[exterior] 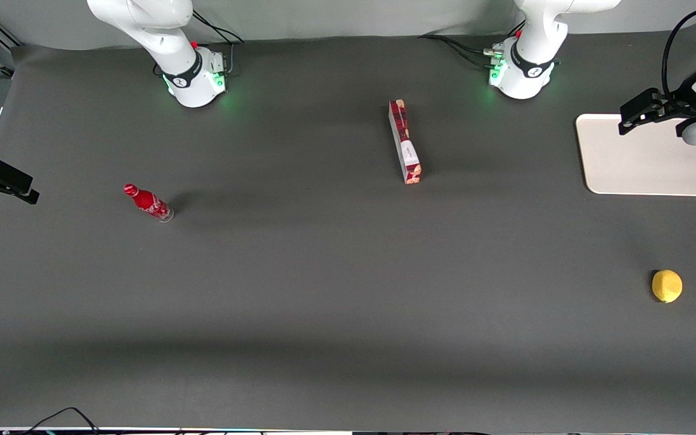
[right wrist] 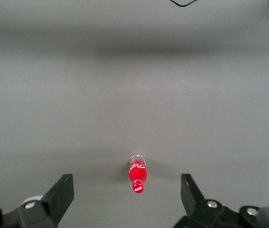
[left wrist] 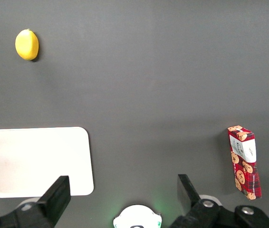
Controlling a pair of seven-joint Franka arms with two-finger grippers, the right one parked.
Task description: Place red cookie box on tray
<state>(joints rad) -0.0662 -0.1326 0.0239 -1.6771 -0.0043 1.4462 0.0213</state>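
Observation:
The red cookie box [exterior: 405, 142] lies flat on the dark mat near the middle of the table, one short end toward the front camera. The wrist view shows the box [left wrist: 244, 161] with its white label and cookie pictures. The cream tray [exterior: 650, 157] sits toward the working arm's end of the table, with nothing on it, and is also in the wrist view as the tray [left wrist: 34, 159]. My left gripper [exterior: 626, 119] hangs in the air above the tray's edge that faces the box. The gripper [left wrist: 122, 190] is open, its black fingers [left wrist: 58, 194] wide apart with nothing between them.
A yellow lemon [exterior: 667, 286] lies nearer the front camera than the tray, also seen as the lemon [left wrist: 27, 44]. A small red soda bottle [exterior: 148, 202] lies toward the parked arm's end. The working arm's white base [exterior: 520, 75] stands beside the tray.

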